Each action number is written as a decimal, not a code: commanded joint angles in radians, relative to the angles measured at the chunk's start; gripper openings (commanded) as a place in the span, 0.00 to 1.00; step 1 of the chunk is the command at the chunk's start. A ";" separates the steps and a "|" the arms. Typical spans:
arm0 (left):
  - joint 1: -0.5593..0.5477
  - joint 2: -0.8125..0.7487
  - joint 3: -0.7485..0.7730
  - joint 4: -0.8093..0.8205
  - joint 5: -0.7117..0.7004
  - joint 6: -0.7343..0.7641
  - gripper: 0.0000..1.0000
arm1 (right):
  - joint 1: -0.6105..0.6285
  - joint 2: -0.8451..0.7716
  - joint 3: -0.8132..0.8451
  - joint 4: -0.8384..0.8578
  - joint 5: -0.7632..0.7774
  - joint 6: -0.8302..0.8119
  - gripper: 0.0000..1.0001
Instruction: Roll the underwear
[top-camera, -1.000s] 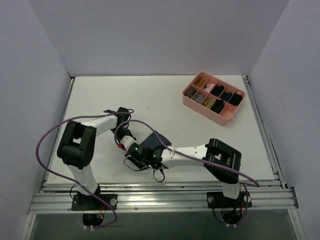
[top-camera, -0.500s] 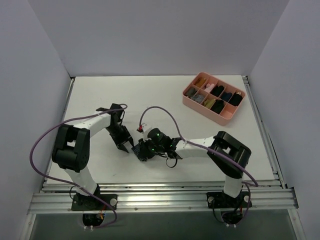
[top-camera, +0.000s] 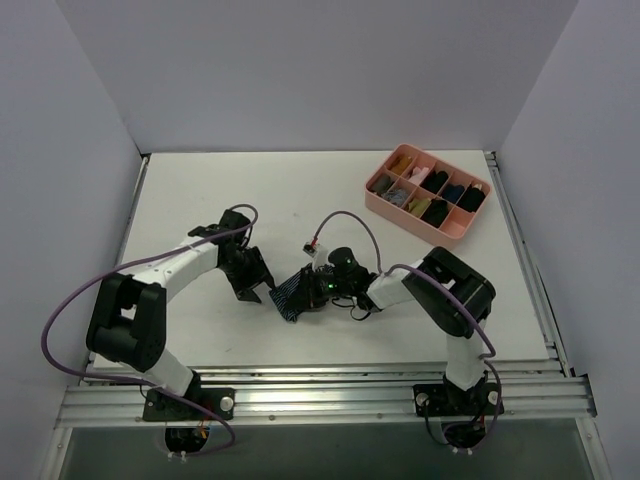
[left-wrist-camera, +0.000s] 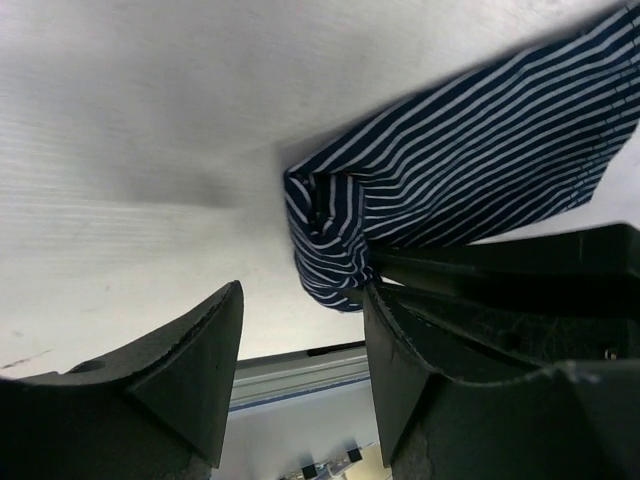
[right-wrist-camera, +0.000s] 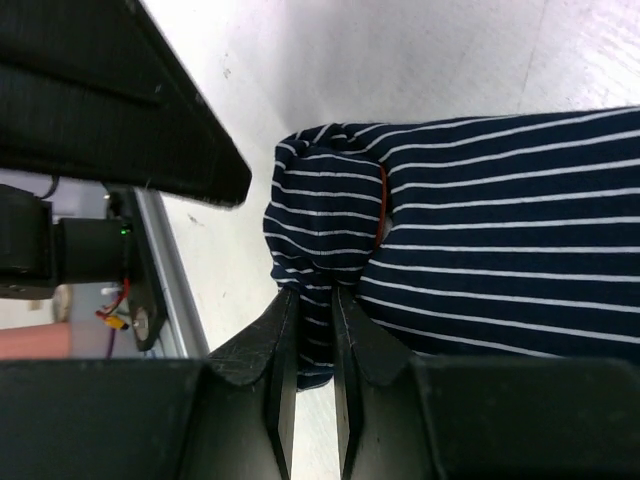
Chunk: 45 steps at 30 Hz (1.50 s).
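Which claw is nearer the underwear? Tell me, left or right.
Right. The right claw is shut on the folded end of the underwear, in contact. The left claw stands open just beside that end, gripping nothing.

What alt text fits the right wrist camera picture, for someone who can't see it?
The right gripper pinches a fold of navy pinstriped underwear on a white table. A red waistband edge shows in the bunched cloth.
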 joint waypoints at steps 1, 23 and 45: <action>-0.037 -0.022 -0.001 0.082 -0.007 -0.032 0.59 | -0.026 0.079 -0.060 -0.060 -0.066 0.028 0.00; -0.111 0.132 -0.065 0.253 0.012 -0.074 0.32 | -0.070 0.094 -0.046 -0.096 -0.116 0.034 0.02; -0.120 0.328 0.131 -0.091 0.047 0.027 0.02 | 0.235 -0.268 0.199 -0.723 0.575 -0.354 0.45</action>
